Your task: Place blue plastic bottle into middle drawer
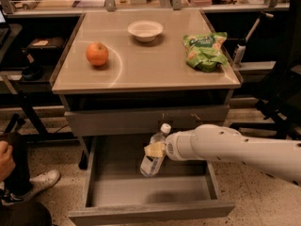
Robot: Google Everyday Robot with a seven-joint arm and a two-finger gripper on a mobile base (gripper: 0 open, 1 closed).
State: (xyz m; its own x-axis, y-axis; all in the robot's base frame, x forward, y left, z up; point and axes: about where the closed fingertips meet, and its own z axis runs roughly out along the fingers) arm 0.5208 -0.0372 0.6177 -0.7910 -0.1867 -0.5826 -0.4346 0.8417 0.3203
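Observation:
The blue plastic bottle (153,155), clear with a white cap, hangs tilted over the open middle drawer (146,213), cap up and toward the cabinet. My gripper (155,149) is shut on the bottle's middle, its yellowish pads (151,149) pressed on the label band. The white arm (221,147) reaches in from the right. The bottle's lower end is over the drawer's smooth grey inside (136,185), left of centre; I cannot tell whether it touches the floor of the drawer.
On the tabletop stand an orange fruit (97,54), a white bowl (145,30) and a green chip bag (205,51). A closed scratched drawer front (141,120) is above the open drawer. A person's shoe (29,182) is at left, a dark chair (282,93) at right.

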